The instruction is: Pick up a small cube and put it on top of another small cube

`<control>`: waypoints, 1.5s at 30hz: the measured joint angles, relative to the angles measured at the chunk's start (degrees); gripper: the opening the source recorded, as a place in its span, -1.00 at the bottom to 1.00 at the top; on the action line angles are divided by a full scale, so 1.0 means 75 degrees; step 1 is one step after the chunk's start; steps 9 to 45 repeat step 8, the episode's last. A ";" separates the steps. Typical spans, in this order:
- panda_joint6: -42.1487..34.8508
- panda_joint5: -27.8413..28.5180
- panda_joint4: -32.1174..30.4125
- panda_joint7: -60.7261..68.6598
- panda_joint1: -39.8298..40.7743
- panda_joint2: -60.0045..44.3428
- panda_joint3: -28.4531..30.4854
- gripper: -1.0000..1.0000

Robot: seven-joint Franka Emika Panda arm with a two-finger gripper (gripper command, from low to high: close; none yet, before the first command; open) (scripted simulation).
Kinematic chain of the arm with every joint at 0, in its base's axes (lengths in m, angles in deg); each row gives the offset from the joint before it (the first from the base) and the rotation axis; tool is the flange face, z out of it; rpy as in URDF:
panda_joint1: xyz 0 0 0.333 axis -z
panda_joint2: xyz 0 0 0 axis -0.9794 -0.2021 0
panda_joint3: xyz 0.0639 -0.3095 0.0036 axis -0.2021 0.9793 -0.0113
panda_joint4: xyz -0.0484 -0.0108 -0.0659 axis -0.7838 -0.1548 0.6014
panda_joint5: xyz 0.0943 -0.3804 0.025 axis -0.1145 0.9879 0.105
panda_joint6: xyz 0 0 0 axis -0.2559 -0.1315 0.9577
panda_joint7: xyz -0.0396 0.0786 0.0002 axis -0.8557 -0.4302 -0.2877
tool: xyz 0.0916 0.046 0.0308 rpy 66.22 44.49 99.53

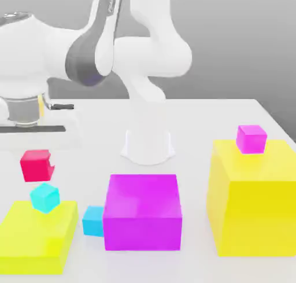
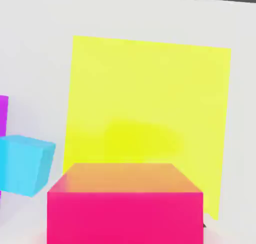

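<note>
Broadly, the white arm (image 1: 110,39) takes up most of the upper part of the exterior view, rising from its round base (image 1: 148,146) near the middle of the pale worktop (image 1: 196,120) and bending over toward the exterior view's left.

On the exterior view's right stands the tall yellow block (image 1: 257,209), the biggest of the coloured things, with a small magenta cube (image 1: 251,138) sitting on its top face. In front of the base is the big magenta block (image 1: 143,212). On the exterior view's left lies a low yellow block (image 1: 37,238), flatter than the tall one and well apart from it. In the hand view this low block (image 2: 150,103) appears from above as a broad yellow square.

A small cyan cube (image 1: 92,220) rests on the worktop between the low yellow block and the big magenta block, touching the magenta one. A second cyan cube (image 1: 45,197), tilted, sits over the low yellow block's top.

The tool (image 1: 36,154) hangs below the arm's hand on the exterior view's left, clenched around the small red cube (image 1: 36,167). That cube is up in the air, clear of the worktop, above the tilted cyan cube and the low yellow block. In the hand view the small red cube (image 2: 125,208) sits close under the camera, in front of the yellow square.
</note>
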 joint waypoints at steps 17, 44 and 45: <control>0.1298 -0.0677 -0.0221 0.0523 -0.0126 -0.1145 0.0118 1.00; 0.1298 -0.0677 -0.0221 0.0523 -0.0126 -0.1145 0.0118 1.00; 0.1298 -0.0677 -0.0221 0.0523 -0.0126 -0.1145 0.0118 1.00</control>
